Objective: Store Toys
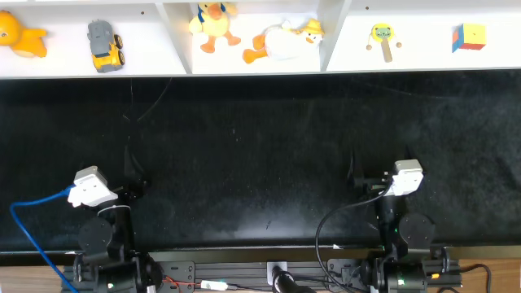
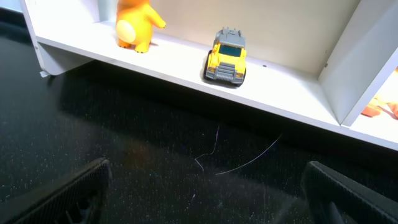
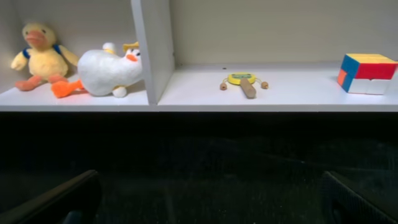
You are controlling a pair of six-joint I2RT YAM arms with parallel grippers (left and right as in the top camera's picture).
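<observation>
Toys sit in a white shelf point(image 1: 260, 65) along the table's far edge. The left bay holds an orange toy animal and a yellow and grey truck point(image 1: 105, 45) point(image 2: 227, 57). In the middle bay are a yellow plush duck point(image 1: 213, 23) point(image 3: 40, 56) and a white plush goose point(image 1: 281, 41) point(image 3: 109, 70). A small rattle drum point(image 1: 383, 39) point(image 3: 242, 82) and a colour cube point(image 1: 470, 37) point(image 3: 367, 73) lie in the right bay. My left gripper point(image 2: 205, 193) and right gripper point(image 3: 208, 199) hang open and empty over the black mat, near the front.
The black mat point(image 1: 260, 155) covers the table between the arms and the shelf. White dividers point(image 3: 152, 50) split the shelf into bays. A blue cable point(image 1: 32, 213) trails from the left wrist at the front left.
</observation>
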